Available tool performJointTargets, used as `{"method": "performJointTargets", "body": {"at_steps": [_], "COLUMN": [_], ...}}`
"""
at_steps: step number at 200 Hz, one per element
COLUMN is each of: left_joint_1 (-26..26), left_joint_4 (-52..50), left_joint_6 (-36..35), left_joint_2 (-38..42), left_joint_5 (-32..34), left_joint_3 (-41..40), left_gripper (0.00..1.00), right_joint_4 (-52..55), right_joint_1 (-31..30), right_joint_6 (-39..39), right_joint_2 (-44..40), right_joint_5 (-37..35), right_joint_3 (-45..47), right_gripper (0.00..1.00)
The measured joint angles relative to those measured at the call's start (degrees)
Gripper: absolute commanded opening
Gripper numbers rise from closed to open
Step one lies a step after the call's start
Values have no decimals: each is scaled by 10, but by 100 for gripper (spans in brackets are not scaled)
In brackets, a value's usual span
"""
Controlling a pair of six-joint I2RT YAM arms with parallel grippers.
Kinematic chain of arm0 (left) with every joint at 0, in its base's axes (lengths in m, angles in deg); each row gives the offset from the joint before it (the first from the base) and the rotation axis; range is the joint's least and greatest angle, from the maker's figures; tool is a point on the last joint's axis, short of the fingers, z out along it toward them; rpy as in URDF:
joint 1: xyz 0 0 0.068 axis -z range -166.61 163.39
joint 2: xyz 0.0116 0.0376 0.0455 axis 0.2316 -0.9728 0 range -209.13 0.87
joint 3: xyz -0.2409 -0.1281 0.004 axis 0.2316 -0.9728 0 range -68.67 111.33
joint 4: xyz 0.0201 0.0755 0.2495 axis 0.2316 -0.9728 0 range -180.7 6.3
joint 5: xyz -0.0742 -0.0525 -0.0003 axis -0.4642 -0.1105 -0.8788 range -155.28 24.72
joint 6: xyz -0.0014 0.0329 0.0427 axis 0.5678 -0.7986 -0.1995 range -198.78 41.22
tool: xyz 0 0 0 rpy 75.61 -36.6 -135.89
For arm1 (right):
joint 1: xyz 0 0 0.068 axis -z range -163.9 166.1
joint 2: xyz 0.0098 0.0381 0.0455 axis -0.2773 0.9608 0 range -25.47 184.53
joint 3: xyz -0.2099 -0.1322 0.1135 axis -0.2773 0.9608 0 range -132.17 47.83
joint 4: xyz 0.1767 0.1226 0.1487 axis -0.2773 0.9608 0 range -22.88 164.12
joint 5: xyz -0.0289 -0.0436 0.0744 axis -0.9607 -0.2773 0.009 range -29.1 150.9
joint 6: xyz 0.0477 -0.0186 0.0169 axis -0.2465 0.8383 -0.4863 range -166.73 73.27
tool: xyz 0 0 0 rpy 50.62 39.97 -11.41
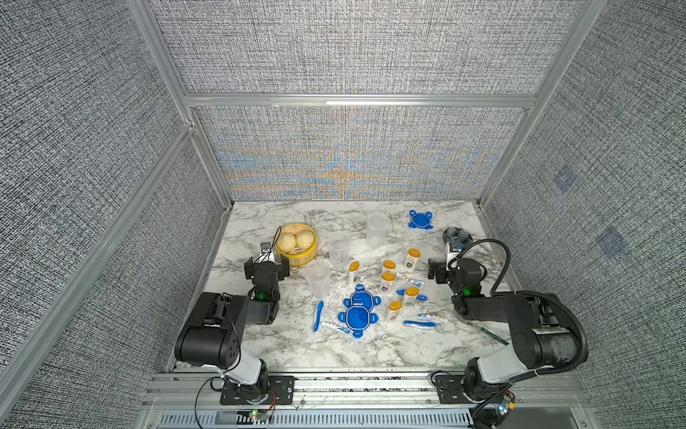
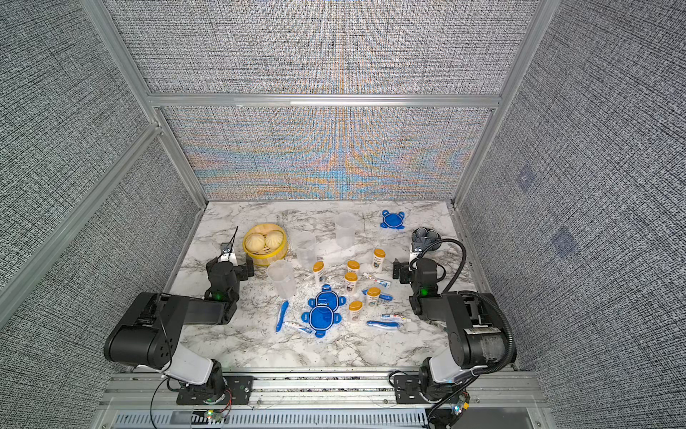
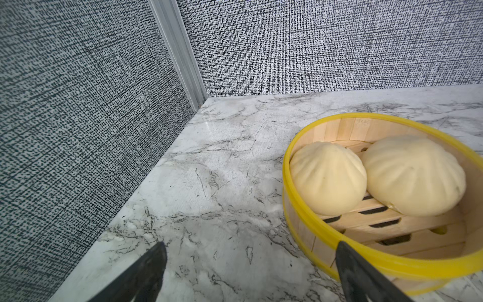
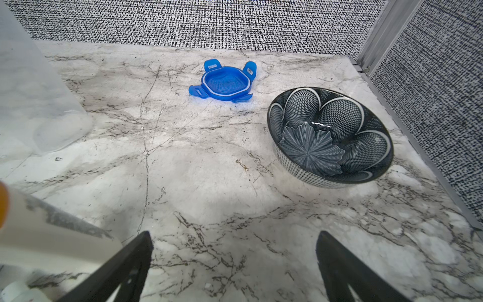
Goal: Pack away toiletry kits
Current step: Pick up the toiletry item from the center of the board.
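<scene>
Broadly, the marble table (image 1: 297, 349) carries everything, still unpacked. Both claws gape wide and empty: the left gripper (image 3: 251, 245) beside the steamer (image 3: 287, 170), the right gripper (image 4: 233, 234) near the bowl (image 4: 332, 136). Three clear tubs (image 1: 318, 278) stand open left of centre; they look light and tippy, best steadied at the rim. Blue lids (image 1: 357, 318) lie flat, two overlapping mid-table. White bottles (image 1: 387, 282) stand nearby, stiff, probably slick; grip across the body. Toothbrushes (image 1: 318, 315) and toothpaste tubes (image 1: 336, 327) lie low; pinch mid-length.
</scene>
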Motion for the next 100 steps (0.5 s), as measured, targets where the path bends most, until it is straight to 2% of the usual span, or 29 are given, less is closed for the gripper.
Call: {"method": "performJointTargets", "body": {"at_steps": [39, 66, 81, 100], "left_joint_1": [-3, -7, -6, -5], "left_joint_4": [-2, -2, -20, -26], "left_joint_6": [4, 5, 8, 9], "left_joint_2": [0, 2, 20, 35], "left_joint_5": [-6, -5, -1, -2], "left_joint_3": [5, 5, 5, 5], "left_gripper": [99, 99, 96, 92], "right_joint_4": [0, 12, 66, 150], "right_joint_1": [0, 2, 2, 2], "right_joint_6": [0, 0, -1, -7], "right_joint_2": [0, -9, -53, -150], "right_joint_5": [0, 0, -4, -12], "right_joint_3": [0, -3, -23, -69], "right_gripper": [98, 90, 87, 82]}}
